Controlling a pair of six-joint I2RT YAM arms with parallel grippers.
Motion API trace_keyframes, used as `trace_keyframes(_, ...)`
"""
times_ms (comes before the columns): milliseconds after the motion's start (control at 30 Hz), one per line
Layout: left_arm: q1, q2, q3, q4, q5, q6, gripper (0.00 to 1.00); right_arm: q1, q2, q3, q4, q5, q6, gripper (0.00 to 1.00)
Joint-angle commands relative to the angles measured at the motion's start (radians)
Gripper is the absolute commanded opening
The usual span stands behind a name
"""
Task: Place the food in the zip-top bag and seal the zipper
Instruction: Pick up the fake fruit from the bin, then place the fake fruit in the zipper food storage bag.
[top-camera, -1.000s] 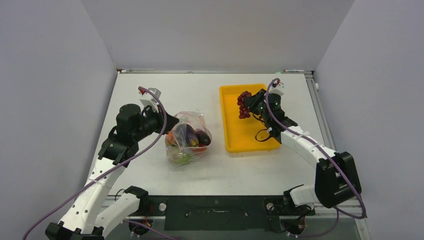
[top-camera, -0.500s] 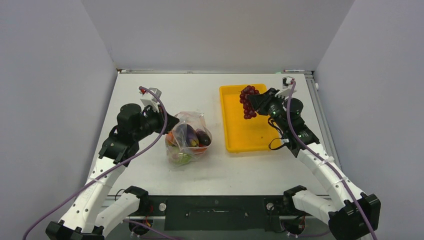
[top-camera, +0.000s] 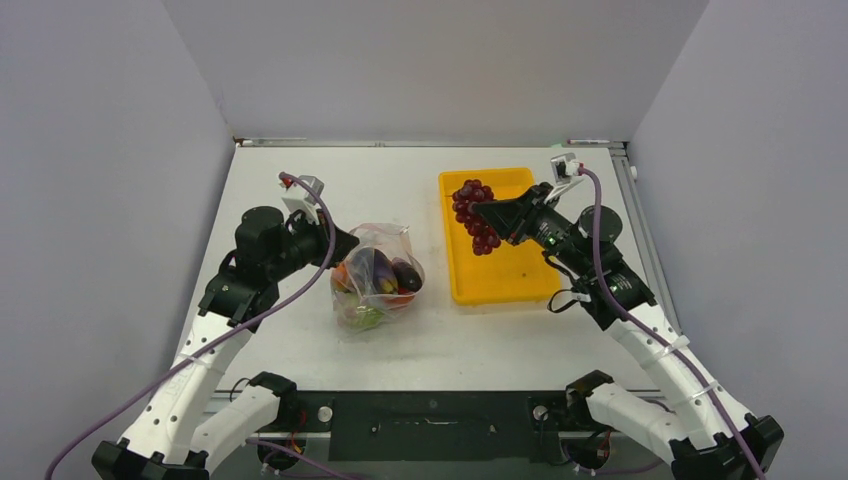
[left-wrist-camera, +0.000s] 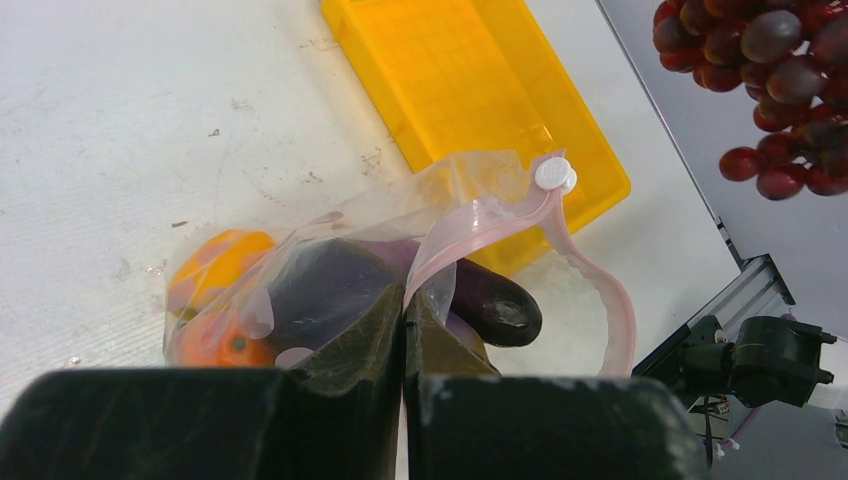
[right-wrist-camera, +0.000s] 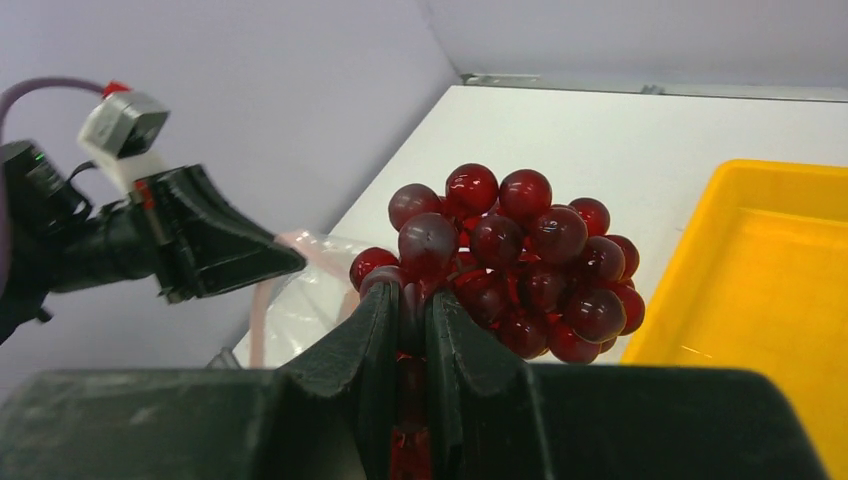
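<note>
The carrying step is in hand. The grape bunch (top-camera: 473, 215) is gripped in the right jaws and is held in the air over the edge of the yellow tray (top-camera: 505, 285). The zip-top bag (top-camera: 372, 285) lies on the worktop (top-camera: 300, 180), well apart and ahead of those jaws. Its mouth edge is pinched in the clenched left jaws, and the zipper (left-wrist-camera: 523, 222) curls open just beyond them. An eggplant (left-wrist-camera: 495, 305) is seen inside. Next, it is judged, the bunch must be brought over the gaping mouth and released; sealing is not yet begun.
</note>
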Motion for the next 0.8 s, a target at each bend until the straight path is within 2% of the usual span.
trace_keyframes(0,0.006,0.002,0.004,0.028,0.012,0.011,0.0,0.093,-0.022,0.093,0.034,-0.061,-0.062,0.05)
trace_keyframes(100,0.006,0.003,0.003,0.027,0.013,0.013,0.0,0.166,-0.02,0.121,0.023,-0.055,-0.086,0.05)
trace_keyframes(367,0.006,0.006,0.004,0.026,0.015,0.013,0.0,0.271,0.029,0.144,0.096,-0.105,-0.055,0.05)
trace_keyframes(600,0.006,0.009,0.006,0.025,0.022,0.011,0.0,0.457,0.106,0.167,0.098,-0.007,-0.102,0.05)
trace_keyframes(767,0.006,0.01,0.006,0.023,0.021,0.013,0.0,0.571,0.163,0.213,0.039,0.104,-0.176,0.05)
